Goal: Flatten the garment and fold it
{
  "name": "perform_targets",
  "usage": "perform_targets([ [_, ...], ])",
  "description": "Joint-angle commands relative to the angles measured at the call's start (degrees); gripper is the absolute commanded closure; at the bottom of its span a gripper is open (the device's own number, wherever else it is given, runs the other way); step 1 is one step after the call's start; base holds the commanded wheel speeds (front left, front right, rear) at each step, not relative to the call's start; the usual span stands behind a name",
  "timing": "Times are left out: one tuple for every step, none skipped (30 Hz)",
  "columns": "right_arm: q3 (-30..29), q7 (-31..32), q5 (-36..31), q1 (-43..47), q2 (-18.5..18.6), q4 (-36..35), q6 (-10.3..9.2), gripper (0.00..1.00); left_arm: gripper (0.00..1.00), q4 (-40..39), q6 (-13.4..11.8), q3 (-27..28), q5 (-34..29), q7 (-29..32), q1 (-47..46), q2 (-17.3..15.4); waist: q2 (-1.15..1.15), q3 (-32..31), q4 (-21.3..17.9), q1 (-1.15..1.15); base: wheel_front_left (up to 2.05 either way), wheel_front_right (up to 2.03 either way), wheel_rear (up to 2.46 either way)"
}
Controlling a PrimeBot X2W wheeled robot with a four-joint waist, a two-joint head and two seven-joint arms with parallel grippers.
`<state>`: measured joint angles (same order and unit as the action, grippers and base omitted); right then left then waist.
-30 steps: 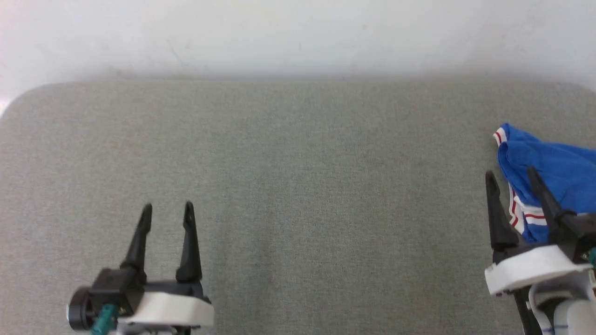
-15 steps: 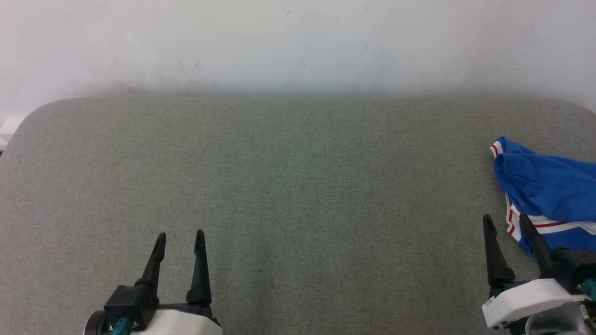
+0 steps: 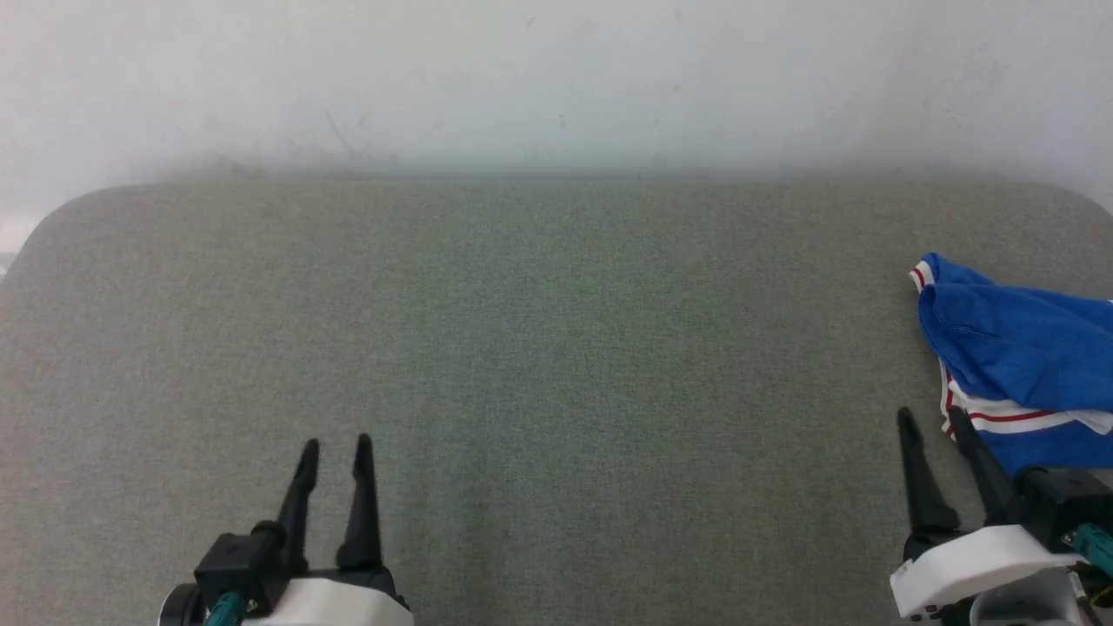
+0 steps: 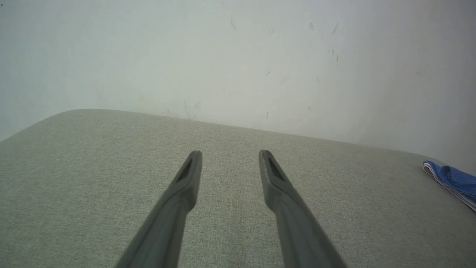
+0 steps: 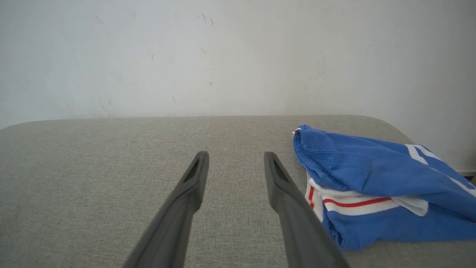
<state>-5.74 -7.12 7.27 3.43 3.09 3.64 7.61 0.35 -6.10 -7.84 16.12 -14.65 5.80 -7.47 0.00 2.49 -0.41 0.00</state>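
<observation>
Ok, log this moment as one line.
garment: bunched, right side of table | left fingers: open, empty | right fingers: open, beside garment | fold: not started

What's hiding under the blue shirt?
The blue shirt lies bunched on the grey-green padded table. Under its top fold a white band with red stripes peeks out. Whatever lies deeper inside the heap is covered by cloth.

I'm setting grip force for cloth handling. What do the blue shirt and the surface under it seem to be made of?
Blue shirt: soft matte knit, probably cotton or a blend; it slumps in rounded folds and shows no sheen. Surface: a grey-green woven cloth cover, matte, with fine weave grain visible up close; what lies beneath it cannot be told.
</observation>
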Motion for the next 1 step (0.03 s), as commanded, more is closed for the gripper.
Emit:
perform_targets([
  [0.1,0.0,0.0,0.0,0.0,0.0,0.00,1.00,1.00,0.0,0.0,0.0,0.0,0.0,0.0,0.0,0.00,0.0,0.0,0.00,0.00,0.00,0.00],
])
